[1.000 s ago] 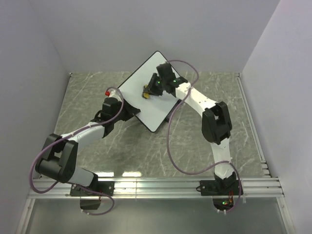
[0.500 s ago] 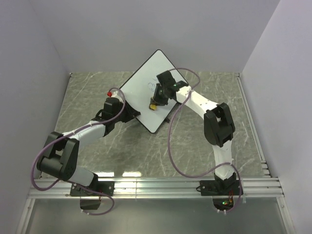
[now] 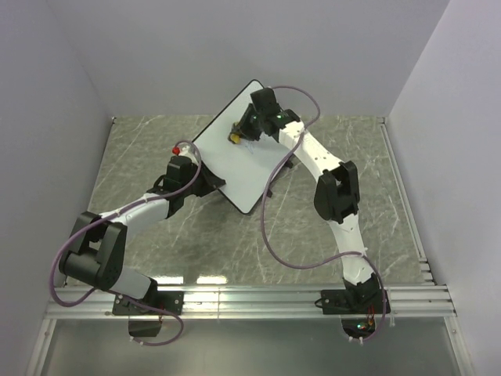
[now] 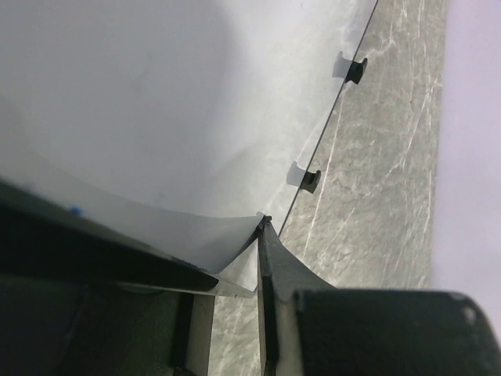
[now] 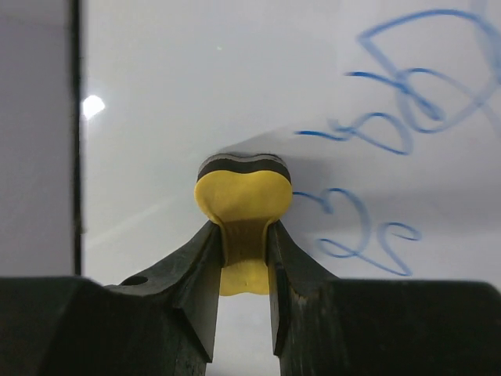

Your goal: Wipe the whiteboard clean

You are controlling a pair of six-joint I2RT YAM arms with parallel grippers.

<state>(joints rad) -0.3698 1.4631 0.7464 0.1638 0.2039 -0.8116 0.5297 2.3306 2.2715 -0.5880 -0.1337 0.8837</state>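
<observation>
Leaning at upper centre of the top view, the whiteboard (image 3: pixel 235 160) looks light, stiff and slick, best pinched at its rim, where the left end effector (image 3: pixel 208 180) clamps it; the right end effector (image 3: pixel 241 131) squeezes a yellow eraser (image 5: pixel 243 192).

The left gripper (image 3: pixel 208 182) clamps the whiteboard (image 3: pixel 235 168) by its edge. The right gripper (image 3: pixel 241 131) holds a yellow eraser (image 3: pixel 235 138) against the board, just ahead of its fingertips.

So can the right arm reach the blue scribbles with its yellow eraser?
Probably yes: the right gripper holds the yellow bone-shaped eraser at the white whiteboard, blue scribbles just beside it, nothing between.
</observation>
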